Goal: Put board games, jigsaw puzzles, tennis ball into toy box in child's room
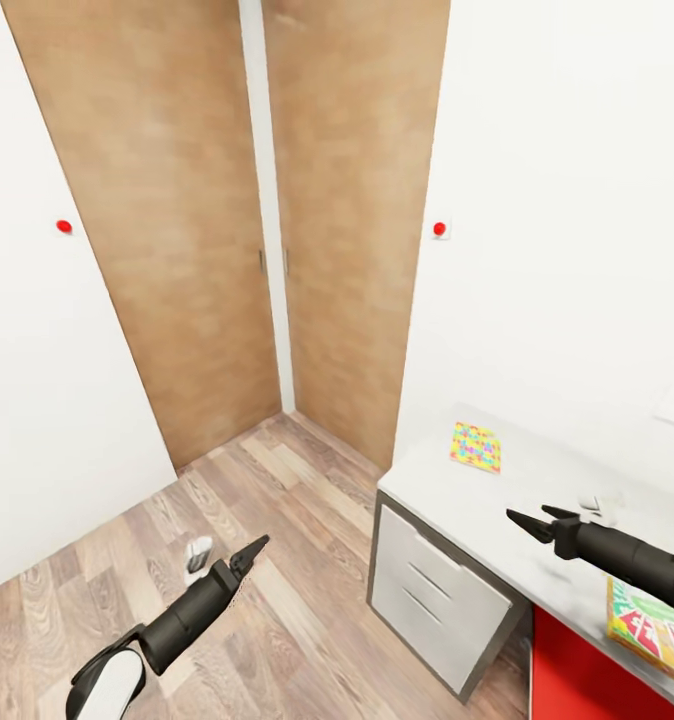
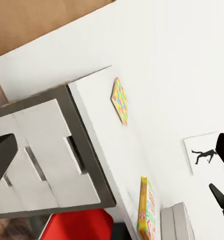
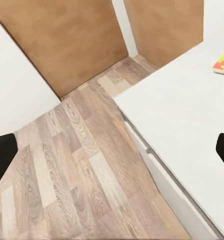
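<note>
One jigsaw puzzle (image 1: 476, 446) lies flat on the table (image 1: 497, 520), close to the far corner of the tabletop, where the top meets the wall. It lies well apart from everything else. A board game (image 1: 655, 632) with bright print lies at the near edge of the tabletop, partly cut by the picture border. In the left wrist view the same puzzle (image 2: 119, 100) and the game box (image 2: 147, 210) are seen along the tabletop, and beside the game box stands a piece of light grey rim, which is probably the toy box (image 2: 175, 225), but I cannot tell for sure.

The right gripper (image 1: 530, 520) hovers above the tabletop, between the puzzle and the board game. Its fingers stand apart and hold nothing. The left gripper (image 1: 256, 548) hangs over the wood floor (image 1: 277, 600), off the end of the table with the white drawer fronts (image 1: 437, 585). Its fingertips stand wide apart, with nothing between them.

In my judgement the robot is arriving at the table and no toy is taken yet. The next move calls for bringing the right gripper over one toy, perhaps the puzzle, and lowering it. The puzzle is very thin, so gripping it by its edge will be delicate.
</note>
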You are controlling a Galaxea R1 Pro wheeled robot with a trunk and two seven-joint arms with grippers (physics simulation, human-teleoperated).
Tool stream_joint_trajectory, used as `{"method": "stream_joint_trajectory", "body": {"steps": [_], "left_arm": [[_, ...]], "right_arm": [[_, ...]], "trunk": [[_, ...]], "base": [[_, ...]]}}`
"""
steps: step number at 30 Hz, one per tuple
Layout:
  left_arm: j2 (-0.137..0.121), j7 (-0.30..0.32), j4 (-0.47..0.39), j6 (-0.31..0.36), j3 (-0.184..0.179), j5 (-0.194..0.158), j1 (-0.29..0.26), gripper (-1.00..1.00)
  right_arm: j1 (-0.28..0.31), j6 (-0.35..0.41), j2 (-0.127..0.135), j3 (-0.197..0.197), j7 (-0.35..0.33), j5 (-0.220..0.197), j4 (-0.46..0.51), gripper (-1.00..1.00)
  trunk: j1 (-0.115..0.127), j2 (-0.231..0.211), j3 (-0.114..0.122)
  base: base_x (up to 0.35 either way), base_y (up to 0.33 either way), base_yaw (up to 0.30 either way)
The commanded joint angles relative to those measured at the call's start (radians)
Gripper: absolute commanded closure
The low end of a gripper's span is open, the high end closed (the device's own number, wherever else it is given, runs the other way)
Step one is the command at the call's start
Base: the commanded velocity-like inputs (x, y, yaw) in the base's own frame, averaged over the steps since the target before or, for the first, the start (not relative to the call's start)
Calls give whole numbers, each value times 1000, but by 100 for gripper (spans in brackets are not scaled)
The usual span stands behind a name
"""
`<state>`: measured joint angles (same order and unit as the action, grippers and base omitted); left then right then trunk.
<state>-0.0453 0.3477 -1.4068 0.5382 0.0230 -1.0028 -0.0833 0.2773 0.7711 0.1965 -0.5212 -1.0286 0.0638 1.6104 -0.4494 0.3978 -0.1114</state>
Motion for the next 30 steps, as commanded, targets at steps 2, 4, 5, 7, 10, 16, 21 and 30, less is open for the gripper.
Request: {"method": "stream_joint_trajectory", "body": {"steps": [2,4,5,7,10,16,21,30], "left_arm": [[0,-1,4,9,19,-8,-1,-100],[1,-1,6,9,29,-8,-1,-100],[2,-1,8,9,38,-9,-1,-100],[3,1,16,9,54,-10,0,-100],[4,4,23,9,65,-12,0,-100],[6,6,31,8,78,-14,0,-100],[6,7,34,8,83,-16,0,-100],[7,9,35,7,86,-17,2,-100]], "right_arm": [[3,21,0,7,-6,7,-4,-100],[4,29,0,13,-5,8,-7,-100],[6,35,0,20,-2,9,-10,-100],[9,44,0,35,6,13,-14,-100],[11,50,0,50,17,16,-17,-100],[13,59,1,71,34,19,-20,-100],[14,61,1,78,39,20,-21,-100],[14,63,0,82,43,22,-22,-100]], "trunk": [[-1,2,-3],[-1,2,-4],[-1,2,-4],[-1,2,-5],[-1,2,-6],[-1,2,-9],[-1,2,-11],[-1,2,-14]], "base": [[0,0,291],[0,0,291],[0,0,291],[0,0,291],[0,0,291],[0,0,291],[0,0,291],[0,0,291]]}}
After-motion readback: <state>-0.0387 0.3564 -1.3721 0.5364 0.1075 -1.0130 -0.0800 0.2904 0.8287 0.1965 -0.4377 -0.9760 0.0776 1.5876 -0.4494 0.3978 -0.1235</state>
